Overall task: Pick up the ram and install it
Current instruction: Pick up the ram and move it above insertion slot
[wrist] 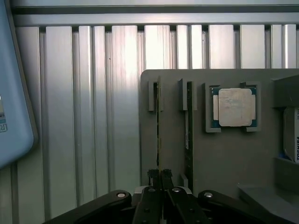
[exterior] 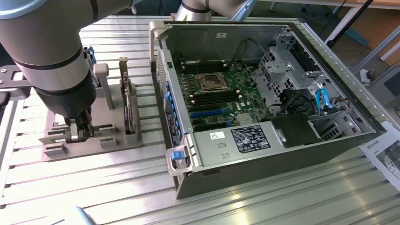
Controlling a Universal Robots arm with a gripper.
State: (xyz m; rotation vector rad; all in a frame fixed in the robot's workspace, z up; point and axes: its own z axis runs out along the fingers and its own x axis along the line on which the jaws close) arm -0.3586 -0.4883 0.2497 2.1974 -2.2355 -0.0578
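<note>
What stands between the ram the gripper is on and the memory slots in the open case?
The gripper is closed on the ram, so nothing separates those. Toward the memory slots, the dark card standing in the holder and the case's near wall lie between; its top is open.

One ram (wrist: pixel 159 126) (edge-on), one other board (wrist: pixel 189 133), one processor (wrist: pixel 233 107)

Workshop: slatted aluminium bench (exterior: pixel 250 206), opened computer case (exterior: pixel 262 173)
</note>
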